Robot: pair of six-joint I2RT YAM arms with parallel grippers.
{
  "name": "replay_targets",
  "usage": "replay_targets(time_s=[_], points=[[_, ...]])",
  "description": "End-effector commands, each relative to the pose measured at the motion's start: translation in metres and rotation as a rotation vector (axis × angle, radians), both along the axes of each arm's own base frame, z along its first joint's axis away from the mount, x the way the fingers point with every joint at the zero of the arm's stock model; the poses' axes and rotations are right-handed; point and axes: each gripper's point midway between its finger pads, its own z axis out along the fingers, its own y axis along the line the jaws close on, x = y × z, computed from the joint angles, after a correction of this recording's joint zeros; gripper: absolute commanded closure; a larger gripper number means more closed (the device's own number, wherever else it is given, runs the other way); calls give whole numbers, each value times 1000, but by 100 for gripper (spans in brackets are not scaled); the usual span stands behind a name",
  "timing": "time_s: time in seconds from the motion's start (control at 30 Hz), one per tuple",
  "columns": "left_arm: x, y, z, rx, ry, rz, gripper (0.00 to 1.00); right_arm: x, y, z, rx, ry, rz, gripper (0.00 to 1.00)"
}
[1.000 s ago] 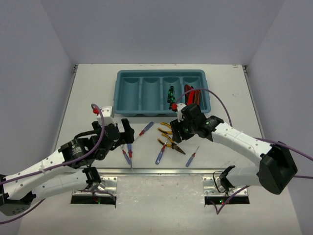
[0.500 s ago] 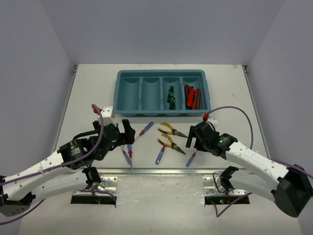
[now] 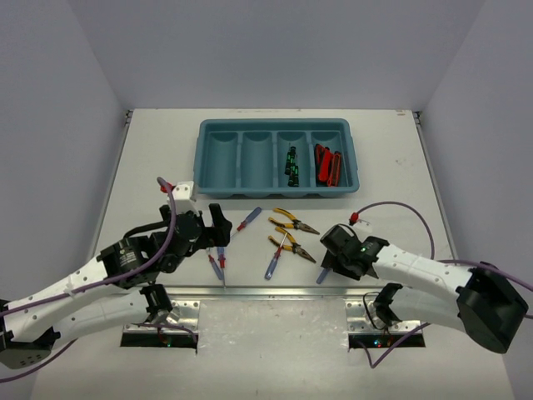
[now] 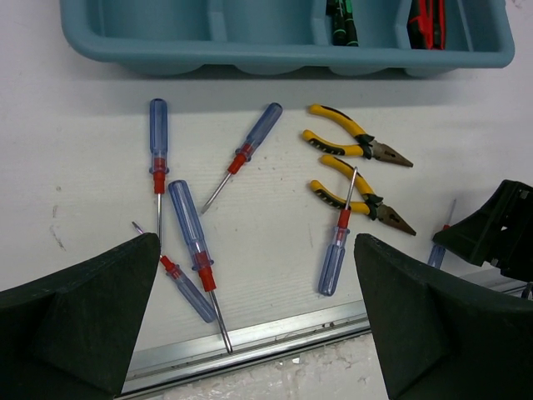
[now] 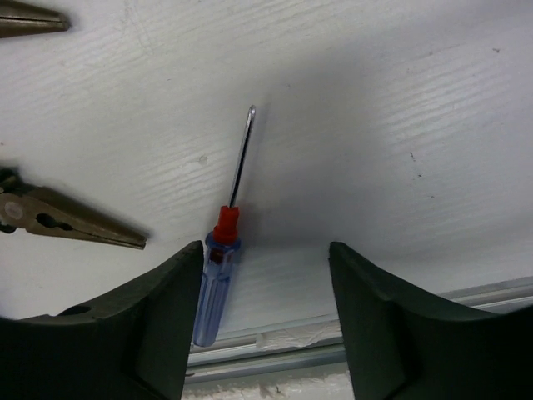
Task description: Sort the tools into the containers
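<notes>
The teal tray (image 3: 275, 194) stands at the back, with black-and-green screwdrivers (image 3: 292, 161) in its third compartment and red-and-black knives (image 3: 326, 165) in the fourth. Two yellow-handled pliers (image 3: 291, 221) (image 3: 290, 247) and several blue-and-red screwdrivers (image 3: 247, 218) (image 3: 273, 263) (image 3: 218, 262) lie on the table in front of it. My right gripper (image 3: 331, 254) (image 5: 265, 250) is open, low over a small blue-and-red screwdriver (image 5: 218, 283) that lies just inside its left finger. My left gripper (image 3: 216, 227) (image 4: 256, 242) is open and empty above the left screwdrivers (image 4: 190, 225).
A metal rail (image 3: 266, 292) runs along the table's near edge, just below the tools. The tray's two left compartments (image 3: 218, 157) hold nothing. In the left wrist view the right gripper (image 4: 491, 229) shows at the right edge, beside the pliers (image 4: 354, 193).
My right gripper has moved from beside the pliers to the right and toward the near edge, and now sits over the small screwdriver. The left arm has not moved.
</notes>
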Motion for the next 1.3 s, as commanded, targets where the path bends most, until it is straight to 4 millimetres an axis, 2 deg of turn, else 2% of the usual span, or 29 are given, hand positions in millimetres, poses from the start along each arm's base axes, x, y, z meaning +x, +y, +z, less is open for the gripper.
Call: replay_targets(time_s=[0.0, 0.1, 0.13, 0.2, 0.27, 0.37, 0.57, 0.6, 0.7, 0.77, 0.87, 0.9, 0.93, 1.0, 1.03, 1.1, 1.27], points=[[1, -7, 7, -32, -25, -25, 0, 2, -8, -1, -47, -24, -124, 42], [0, -6, 11, -47, -34, -28, 0, -3, -9, -6, -69, -6, -141, 50], [0, -6, 13, -56, -41, -30, 0, -5, -8, -8, -77, 7, -146, 61], [-1, -5, 17, -73, -52, -33, 0, -6, -5, -11, -78, 24, -142, 70], [-2, -4, 18, -81, -57, -36, 0, -8, -3, -15, -80, 49, -140, 87], [-2, -4, 18, -85, -59, -38, 0, -7, 2, -16, -60, 46, -124, 98], [-3, -13, 9, -83, -18, -51, 0, 18, 32, 5, 59, -92, 43, 100], [-4, -19, 5, -98, 2, -58, 0, 29, 46, 16, 107, -165, 138, 100], [-8, -39, -10, -149, 56, -108, 0, 43, 81, 54, 209, -311, 386, 100], [-10, -63, -12, -224, 60, -181, 0, 50, 88, 73, 186, -380, 498, 100], [-16, -87, -22, -280, 54, -293, 0, 60, 95, 101, 195, -463, 544, 100], [-19, -102, -12, -330, 17, -368, 0, 60, 100, 110, 217, -486, 572, 100], [-20, -103, -18, -326, 21, -380, 0, 61, 103, 116, 231, -496, 580, 100], [-27, -121, -4, -398, -50, -494, 0, 63, 112, 140, 277, -545, 591, 100], [-28, -126, -6, -426, -76, -519, 0, 63, 118, 154, 314, -574, 604, 100], [-27, -134, 8, -511, -149, -547, 1, 63, 133, 187, 423, -664, 628, 100], [-23, -145, 22, -601, -207, -560, 3, 53, 158, 233, 654, -761, 649, 100]])
